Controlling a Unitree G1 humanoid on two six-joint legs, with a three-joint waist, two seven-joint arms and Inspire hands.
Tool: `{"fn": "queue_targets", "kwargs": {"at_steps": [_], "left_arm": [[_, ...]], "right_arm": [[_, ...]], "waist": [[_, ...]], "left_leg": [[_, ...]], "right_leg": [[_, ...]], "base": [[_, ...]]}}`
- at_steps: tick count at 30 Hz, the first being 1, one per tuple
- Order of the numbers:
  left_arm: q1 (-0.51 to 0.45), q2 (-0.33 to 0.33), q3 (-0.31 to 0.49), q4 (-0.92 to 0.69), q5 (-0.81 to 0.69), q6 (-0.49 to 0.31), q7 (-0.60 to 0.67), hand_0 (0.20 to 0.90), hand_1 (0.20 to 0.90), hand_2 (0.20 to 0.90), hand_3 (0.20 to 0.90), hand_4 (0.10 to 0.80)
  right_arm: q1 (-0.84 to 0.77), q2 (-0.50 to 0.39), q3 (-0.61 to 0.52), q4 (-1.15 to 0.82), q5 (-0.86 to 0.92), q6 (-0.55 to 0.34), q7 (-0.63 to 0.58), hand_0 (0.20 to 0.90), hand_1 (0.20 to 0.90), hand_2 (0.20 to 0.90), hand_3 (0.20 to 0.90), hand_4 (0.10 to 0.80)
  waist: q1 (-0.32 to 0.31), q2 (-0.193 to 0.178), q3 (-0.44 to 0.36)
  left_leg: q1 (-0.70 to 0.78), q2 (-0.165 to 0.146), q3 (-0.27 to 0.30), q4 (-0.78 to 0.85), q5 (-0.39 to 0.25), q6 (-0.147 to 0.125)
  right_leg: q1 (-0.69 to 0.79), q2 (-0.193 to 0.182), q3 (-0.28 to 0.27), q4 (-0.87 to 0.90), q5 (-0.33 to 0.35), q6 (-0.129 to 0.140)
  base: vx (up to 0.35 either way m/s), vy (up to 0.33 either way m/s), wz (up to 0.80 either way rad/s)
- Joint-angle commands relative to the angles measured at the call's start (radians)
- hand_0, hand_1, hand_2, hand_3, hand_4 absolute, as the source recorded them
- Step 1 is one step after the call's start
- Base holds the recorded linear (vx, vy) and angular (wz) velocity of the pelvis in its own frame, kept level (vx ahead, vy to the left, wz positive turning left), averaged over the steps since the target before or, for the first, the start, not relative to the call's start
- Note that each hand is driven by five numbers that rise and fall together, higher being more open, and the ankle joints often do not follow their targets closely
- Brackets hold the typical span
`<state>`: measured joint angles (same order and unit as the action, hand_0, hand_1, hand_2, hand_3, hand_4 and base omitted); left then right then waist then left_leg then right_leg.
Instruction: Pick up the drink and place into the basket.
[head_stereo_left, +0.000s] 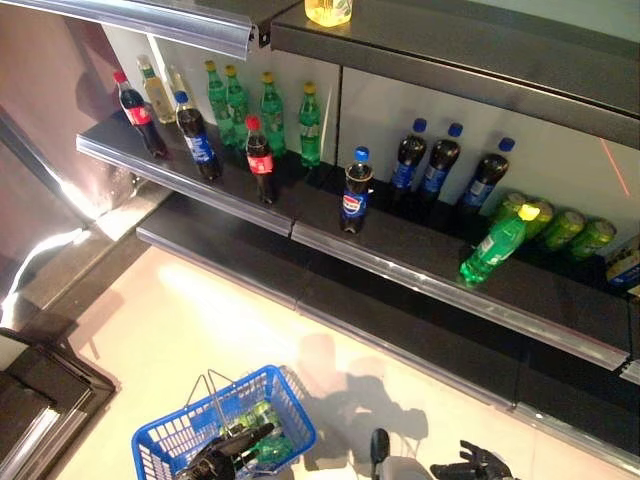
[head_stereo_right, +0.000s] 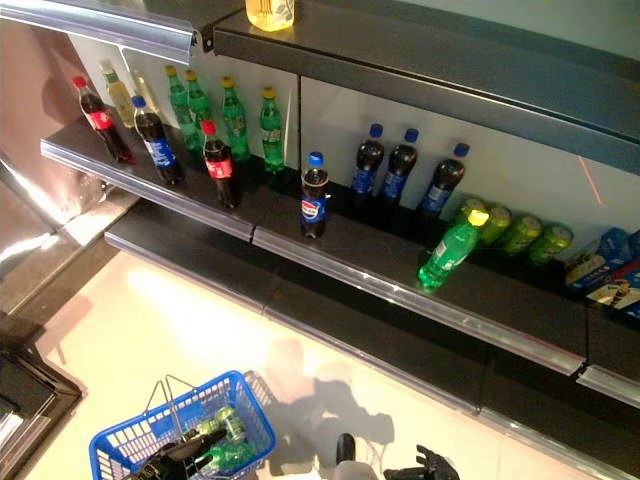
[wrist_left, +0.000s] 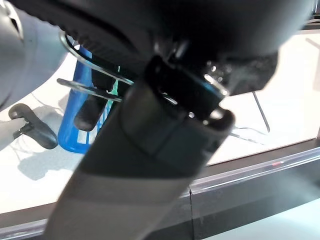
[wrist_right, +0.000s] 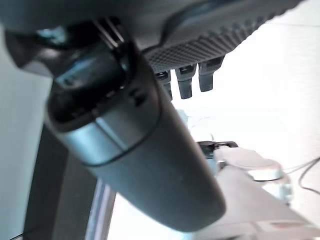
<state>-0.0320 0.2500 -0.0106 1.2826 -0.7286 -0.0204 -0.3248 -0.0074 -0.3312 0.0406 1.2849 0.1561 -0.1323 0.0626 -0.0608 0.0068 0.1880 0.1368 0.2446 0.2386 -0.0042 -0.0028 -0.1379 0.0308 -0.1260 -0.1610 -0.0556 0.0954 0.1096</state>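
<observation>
Although the left eye view shows most of the stock on the shelf (head_stereo_left: 420, 262), the blue basket (head_stereo_left: 290, 405) at the lower edge already contains green bottles (head_stereo_left: 268, 447), and the left hand (head_stereo_left: 222, 452) is curled round the basket's wire handle with those bottles directly beneath and beside its fingers. Well away from that hand, on the shelf, a cola bottle with a blue cap (head_stereo_left: 355, 190) stands alone at the front edge, and a green bottle (head_stereo_left: 497, 244) stands upright farther along. The right hand (head_stereo_left: 470, 464) shows at the bottom edge with fingers relaxed and spread, holding nothing. The right eye view confirms the same arrangement: basket under the left hand, bottles inside it, right hand empty and apart from the basket. The left wrist view shows dark fingers closed on the thin metal handle bars, with the blue basket wall hanging just past them. The right wrist view shows short fingertips pointing toward bare floor, with no object between them. Judged from this, at least one drink is delivered; whether further bottles remain to be fetched cannot be told.
</observation>
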Motion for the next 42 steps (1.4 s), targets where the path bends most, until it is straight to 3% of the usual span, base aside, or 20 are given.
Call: {"fn": "queue_targets", "kwargs": {"at_steps": [1, 3, 10, 19, 24, 27, 32, 38, 42], "left_arm": [[-0.047, 0.047, 0.021, -0.079, -0.036, -0.078, -0.113, 0.3, 0.3, 0.3, 0.2, 0.1], [-0.055, 0.037, 0.014, -0.062, -0.077, -0.092, -0.083, 0.3, 0.3, 0.3, 0.2, 0.1], [-0.02, 0.055, 0.071, -0.033, -0.065, -0.102, -0.11, 0.3, 0.3, 0.3, 0.2, 0.1], [-0.021, 0.069, 0.09, -0.025, -0.054, -0.103, -0.1, 0.3, 0.3, 0.3, 0.2, 0.1], [-0.003, 0.076, 0.087, -0.022, -0.034, -0.102, -0.103, 0.3, 0.3, 0.3, 0.2, 0.1], [-0.018, 0.077, 0.067, -0.038, -0.052, -0.106, -0.095, 0.3, 0.3, 0.3, 0.2, 0.1], [-0.108, 0.087, 0.037, -0.103, -0.13, -0.103, -0.069, 0.3, 0.3, 0.3, 0.2, 0.1], [-0.137, 0.084, 0.015, -0.124, -0.167, -0.104, -0.061, 0.3, 0.3, 0.3, 0.2, 0.1], [-0.186, 0.094, -0.005, -0.122, -0.207, -0.108, -0.056, 0.3, 0.3, 0.3, 0.2, 0.1]], "right_arm": [[-0.009, -0.054, -0.023, 0.036, 0.013, -0.022, -0.016, 0.9, 0.9, 0.9, 0.9, 0.8], [-0.02, -0.055, -0.038, 0.059, -0.004, -0.021, -0.005, 0.9, 0.9, 0.9, 0.9, 0.8], [0.008, -0.038, -0.027, 0.065, -0.062, -0.029, -0.004, 0.9, 0.9, 0.9, 0.9, 0.8], [0.021, -0.019, 0.01, 0.05, -0.127, -0.017, -0.007, 0.9, 0.9, 0.9, 0.9, 0.8], [0.027, -0.026, 0.02, 0.054, -0.132, -0.002, -0.011, 0.9, 0.9, 0.9, 0.9, 0.8], [0.015, -0.037, 0.03, 0.048, -0.108, 0.002, -0.017, 0.9, 0.9, 0.9, 0.9, 0.8], [-0.075, -0.057, 0.072, 0.036, -0.07, 0.023, -0.034, 0.9, 0.9, 0.9, 0.9, 0.8], [-0.11, -0.071, 0.093, 0.027, -0.081, 0.04, -0.042, 0.9, 0.9, 0.9, 0.9, 0.8], [-0.157, -0.096, 0.121, 0.013, -0.055, 0.021, -0.037, 0.9, 0.9, 0.9, 0.9, 0.8]], "waist": [[-0.02, -0.008, -0.032], [-0.016, -0.001, -0.038], [-0.005, 0.0, -0.06], [0.008, -0.007, -0.073], [0.012, -0.004, -0.065], [0.01, 0.002, -0.041], [0.001, 0.013, 0.072], [0.002, 0.024, 0.13], [0.014, 0.024, 0.191]], "left_leg": [[-0.089, -0.034, -0.048, 0.059, 0.006, 0.037], [-0.076, -0.04, -0.047, 0.037, 0.009, 0.022], [-0.023, -0.045, -0.036, -0.031, 0.013, 0.021], [-0.013, -0.052, -0.057, -0.067, 0.02, 0.032], [-0.028, -0.05, -0.06, -0.083, 0.032, 0.027], [-0.072, -0.046, -0.062, -0.083, 0.048, 0.019], [-0.212, -0.047, -0.062, -0.083, 0.096, 0.006], [-0.287, -0.074, -0.119, -0.083, 0.103, 0.02], [-0.371, -0.071, -0.17, 0.022, 0.101, 0.023]], "right_leg": [[-0.023, -0.089, 0.044, 0.138, -0.088, 0.041], [-0.001, -0.102, 0.01, 0.108, -0.075, 0.051], [0.048, -0.105, -0.02, 0.054, -0.071, 0.06], [0.057, -0.092, -0.026, 0.084, -0.107, 0.053], [0.061, -0.086, -0.029, 0.048, -0.092, 0.055], [0.027, -0.087, -0.027, 0.03, -0.067, 0.057], [-0.106, -0.097, -0.014, -0.03, 0.024, 0.062], [-0.196, -0.101, 0.015, -0.01, 0.032, 0.056], [-0.285, -0.108, 0.06, 0.146, -0.024, 0.033]], "base": [[0.012, 0.077, 0.11], [0.057, 0.064, 0.09], [0.055, 0.035, 0.07], [0.002, 0.006, 0.1], [0.011, -0.029, 0.04], [-0.154, -0.025, 0.02], [-0.334, 0.002, 0.14], [-0.157, 0.035, 0.12], [-0.259, 0.038, -0.09]]}}
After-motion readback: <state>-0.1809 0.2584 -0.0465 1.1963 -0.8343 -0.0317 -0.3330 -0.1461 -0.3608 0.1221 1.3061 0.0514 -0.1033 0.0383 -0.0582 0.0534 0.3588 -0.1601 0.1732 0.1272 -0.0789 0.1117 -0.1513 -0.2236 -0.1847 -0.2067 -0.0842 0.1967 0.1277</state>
